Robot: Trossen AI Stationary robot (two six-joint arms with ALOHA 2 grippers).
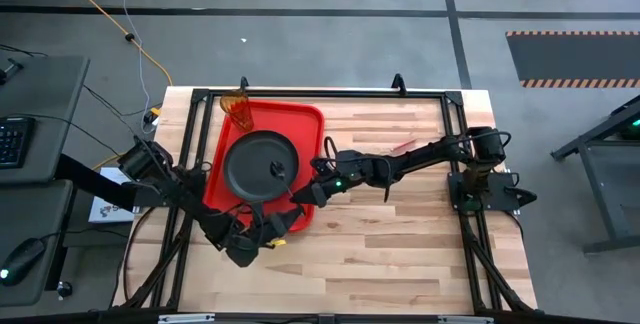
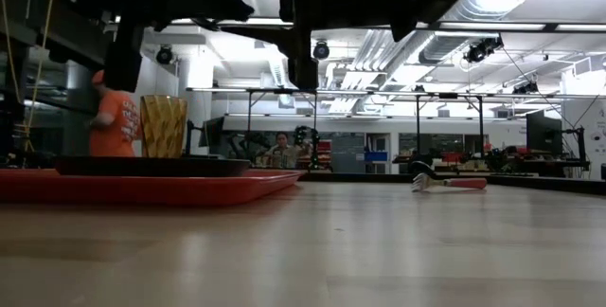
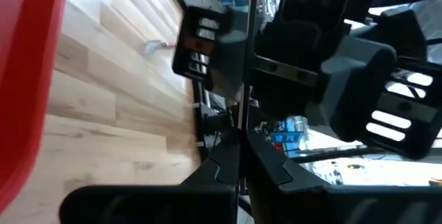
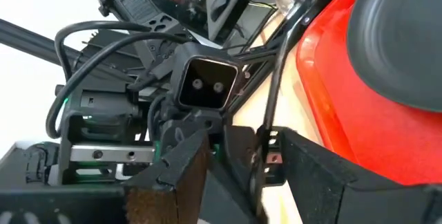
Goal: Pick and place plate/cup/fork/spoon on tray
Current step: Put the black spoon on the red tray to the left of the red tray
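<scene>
The red tray point(image 1: 310, 119) lay on the left half of the tabletop point(image 1: 400, 244). It carried the dark plate point(image 1: 232, 164), with the amber cup point(image 1: 238, 107) upright at its far left corner.

Both arms met over the tray's near right corner. The left gripper point(image 1: 278, 226) had its jaws pinched on a thin dark handle, judged to be the spoon point(image 4: 271, 99). The right gripper point(image 1: 303, 196) faced it with jaws apart, one finger on either side of that handle.

The fork point(image 1: 403, 147) lay loose on the tabletop toward the right edge, well apart from the tray.

Handling, as judged: both utensils are light, stiff and slick. They lie nearly flush when flat, so grip mid-handle across the narrow width, with firm closure to stop pivoting.
</scene>
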